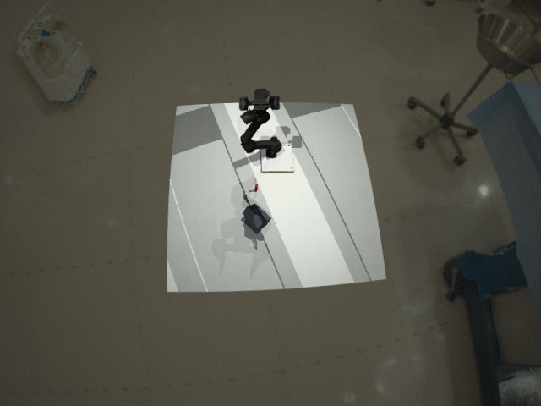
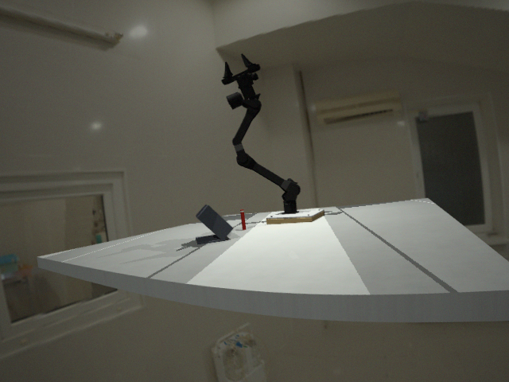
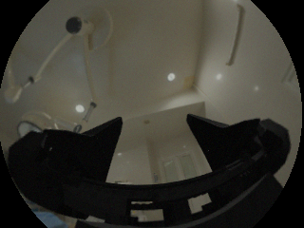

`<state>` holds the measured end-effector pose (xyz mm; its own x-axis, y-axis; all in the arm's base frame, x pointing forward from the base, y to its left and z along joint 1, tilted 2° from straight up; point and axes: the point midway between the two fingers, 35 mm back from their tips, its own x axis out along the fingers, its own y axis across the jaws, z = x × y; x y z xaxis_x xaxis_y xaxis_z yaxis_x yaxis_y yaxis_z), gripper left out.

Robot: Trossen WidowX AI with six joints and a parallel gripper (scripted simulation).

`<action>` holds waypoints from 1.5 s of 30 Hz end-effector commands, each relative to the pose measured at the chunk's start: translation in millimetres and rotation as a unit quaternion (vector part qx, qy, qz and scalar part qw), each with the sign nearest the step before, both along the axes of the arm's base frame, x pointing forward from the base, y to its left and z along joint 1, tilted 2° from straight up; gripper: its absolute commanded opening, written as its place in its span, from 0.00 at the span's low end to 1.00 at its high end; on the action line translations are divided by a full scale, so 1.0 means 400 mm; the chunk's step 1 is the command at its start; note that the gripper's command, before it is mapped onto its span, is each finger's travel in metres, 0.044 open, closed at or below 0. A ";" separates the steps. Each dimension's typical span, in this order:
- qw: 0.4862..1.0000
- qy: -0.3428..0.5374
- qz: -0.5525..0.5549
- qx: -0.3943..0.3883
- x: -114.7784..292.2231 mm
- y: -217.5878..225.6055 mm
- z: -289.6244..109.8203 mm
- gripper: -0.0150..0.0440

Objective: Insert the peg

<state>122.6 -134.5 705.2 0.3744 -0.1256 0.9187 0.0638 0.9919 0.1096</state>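
Note:
A thin red peg [image 1: 256,188] [image 2: 242,220] stands upright on the table [image 1: 323,210] [image 2: 296,263], between the arm's base and the panel. The dark grey sloped panel [image 1: 256,219] [image 2: 214,222] leans on its foot. Its hole cannot be made out in either the top or the exterior view. My gripper [image 1: 260,102] [image 2: 234,58] [image 3: 155,118] is open, with its fingers wide apart and nothing between them. It is high above the table and points upward, far from the peg. The wrist view shows only the ceiling and walls; the peg and panel are out of that view.
The arm's base stands on a white plate [image 1: 277,165] [image 2: 304,215] with a wooden edge, close to the peg. The arm rises from it in a bent shape. Shadows of the arm lie across the table around the panel.

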 end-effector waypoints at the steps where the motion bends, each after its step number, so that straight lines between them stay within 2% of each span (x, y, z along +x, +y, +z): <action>1: 0.999 -0.026 -0.018 -0.031 -0.056 0.050 0.016 1.00; 23: 0.975 -0.093 -0.103 -0.175 -0.210 0.281 0.026 1.00; 45: 0.930 -0.090 -0.134 -0.330 -0.212 0.554 -0.039 1.00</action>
<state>35.1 66.4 696.3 0.2336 0.3738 0.8976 0.3431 0.8321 -0.4358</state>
